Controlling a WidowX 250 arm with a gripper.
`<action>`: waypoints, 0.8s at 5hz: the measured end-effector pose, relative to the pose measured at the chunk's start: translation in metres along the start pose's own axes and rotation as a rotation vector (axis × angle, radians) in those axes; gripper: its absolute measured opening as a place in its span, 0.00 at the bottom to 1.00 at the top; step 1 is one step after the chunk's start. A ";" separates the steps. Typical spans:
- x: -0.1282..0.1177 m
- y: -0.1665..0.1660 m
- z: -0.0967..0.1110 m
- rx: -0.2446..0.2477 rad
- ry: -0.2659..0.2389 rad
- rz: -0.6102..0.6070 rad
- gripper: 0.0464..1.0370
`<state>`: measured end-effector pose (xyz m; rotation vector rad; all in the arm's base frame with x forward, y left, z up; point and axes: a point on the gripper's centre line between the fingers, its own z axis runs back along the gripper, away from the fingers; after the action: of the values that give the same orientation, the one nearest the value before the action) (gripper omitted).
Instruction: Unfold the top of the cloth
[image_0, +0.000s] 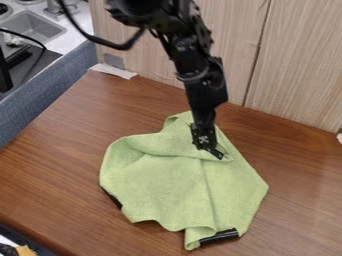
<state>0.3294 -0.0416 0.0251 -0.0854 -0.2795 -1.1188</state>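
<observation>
claw (214, 152) at folded part of cloth (160, 185); opening, grip: can't tell | pinch one layer only | lift low, peel toward wall (294, 65), lay flat, release

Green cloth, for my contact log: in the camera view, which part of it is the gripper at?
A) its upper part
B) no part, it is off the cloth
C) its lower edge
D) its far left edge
A: the gripper is at the upper part of the cloth, near its fold.
</observation>
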 end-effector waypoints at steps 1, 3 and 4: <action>0.000 0.001 -0.017 -0.031 0.018 -0.011 0.96; -0.008 -0.010 -0.041 -0.108 0.060 -0.024 0.96; -0.009 -0.010 -0.047 -0.125 0.067 -0.029 0.91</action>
<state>0.3251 -0.0473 -0.0229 -0.1547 -0.1518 -1.1648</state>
